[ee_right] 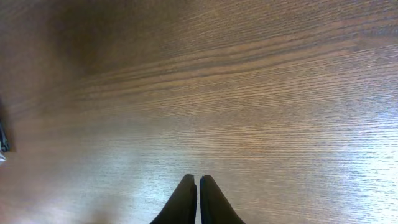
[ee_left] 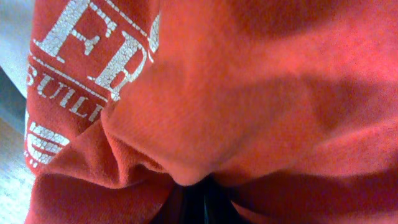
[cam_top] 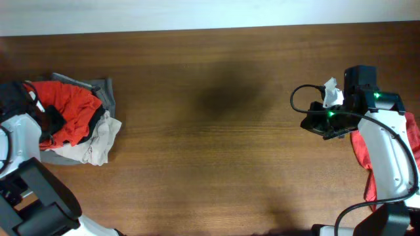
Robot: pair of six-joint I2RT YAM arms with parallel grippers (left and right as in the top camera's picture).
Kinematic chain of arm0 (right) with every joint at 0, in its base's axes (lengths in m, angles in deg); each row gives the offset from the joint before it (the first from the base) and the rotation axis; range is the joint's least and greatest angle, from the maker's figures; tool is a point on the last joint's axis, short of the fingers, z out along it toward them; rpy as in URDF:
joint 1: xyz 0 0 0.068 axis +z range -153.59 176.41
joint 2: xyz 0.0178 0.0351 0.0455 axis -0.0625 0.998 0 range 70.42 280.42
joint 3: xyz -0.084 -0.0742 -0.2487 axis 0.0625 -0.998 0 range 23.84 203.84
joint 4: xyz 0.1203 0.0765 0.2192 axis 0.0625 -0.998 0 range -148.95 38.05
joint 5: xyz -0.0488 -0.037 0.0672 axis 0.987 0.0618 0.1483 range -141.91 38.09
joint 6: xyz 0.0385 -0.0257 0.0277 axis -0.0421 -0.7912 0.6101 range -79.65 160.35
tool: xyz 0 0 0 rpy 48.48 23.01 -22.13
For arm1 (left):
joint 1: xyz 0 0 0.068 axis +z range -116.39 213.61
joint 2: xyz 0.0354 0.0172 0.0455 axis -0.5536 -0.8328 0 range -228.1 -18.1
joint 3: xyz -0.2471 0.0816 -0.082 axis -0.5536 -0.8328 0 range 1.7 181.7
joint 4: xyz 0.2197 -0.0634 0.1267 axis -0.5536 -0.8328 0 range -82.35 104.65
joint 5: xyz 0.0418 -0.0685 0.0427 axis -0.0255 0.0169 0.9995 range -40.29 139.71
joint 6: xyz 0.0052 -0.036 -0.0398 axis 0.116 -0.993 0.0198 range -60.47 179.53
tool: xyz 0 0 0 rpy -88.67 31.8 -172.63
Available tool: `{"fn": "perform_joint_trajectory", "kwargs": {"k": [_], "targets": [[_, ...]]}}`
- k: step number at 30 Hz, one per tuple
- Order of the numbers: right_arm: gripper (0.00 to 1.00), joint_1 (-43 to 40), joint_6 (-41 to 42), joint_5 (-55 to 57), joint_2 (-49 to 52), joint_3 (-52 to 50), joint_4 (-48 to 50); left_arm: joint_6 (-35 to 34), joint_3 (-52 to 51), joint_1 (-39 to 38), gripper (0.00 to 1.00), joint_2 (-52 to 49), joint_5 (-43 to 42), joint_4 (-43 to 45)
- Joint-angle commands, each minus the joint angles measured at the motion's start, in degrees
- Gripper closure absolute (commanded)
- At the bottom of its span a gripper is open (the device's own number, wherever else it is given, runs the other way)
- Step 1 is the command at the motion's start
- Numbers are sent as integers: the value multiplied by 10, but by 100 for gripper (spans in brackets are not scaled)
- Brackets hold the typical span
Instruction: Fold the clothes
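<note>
A pile of clothes lies at the table's left end: a red garment (cam_top: 69, 108) on top of grey (cam_top: 102, 86) and beige (cam_top: 98, 141) pieces. My left gripper (cam_top: 51, 122) is down in this pile. In the left wrist view red cloth with white printed letters (ee_left: 249, 93) fills the frame and bunches into the dark jaws (ee_left: 198, 196), which look shut on it. Another red cloth (cam_top: 361, 149) lies at the right edge, partly under my right arm. My right gripper (cam_top: 306, 122) is shut and empty over bare wood (ee_right: 198, 180).
The wooden table (cam_top: 210, 131) runs between the two cloth heaps. A black cable (cam_top: 296, 98) loops off the right wrist. The table's far edge meets a pale wall (cam_top: 197, 13). A small dark object (ee_right: 3, 137) shows at the left edge of the right wrist view.
</note>
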Motion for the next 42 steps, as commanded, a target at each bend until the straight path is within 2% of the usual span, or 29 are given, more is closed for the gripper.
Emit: {"fn": "perform_joint_trajectory", "kwargs": {"k": [1,7,10,18,26,30,34,38,42], "targets": [[91,-2,-6,-8,-7,9,-2,-5,33,-2,87,11,-10,-17],[91,-2,-6,-8,-7,9,-2,-5,74,-3,68,108,-61,-11],[91,-2,-6,-8,-7,9,1,10,73,-11,63,118,-87,9],[91,-2,-6,-8,-7,9,-1,68,73,-77,63,20,-97,14],[91,-2,-6,-8,-7,9,-9,98,73,-116,63,-87,-97,-1],[91,-2,-6,-8,-7,9,-10,98,96,-120,62,-58,-101,-20],[91,-2,-6,-8,-7,9,-10,98,149,-116,54,-5,-91,-58],[91,-2,-6,-8,-7,9,-10,98,172,-114,46,43,-36,-45],[91,-2,-6,-8,-7,9,-10,109,170,-104,46,44,24,-4]]}}
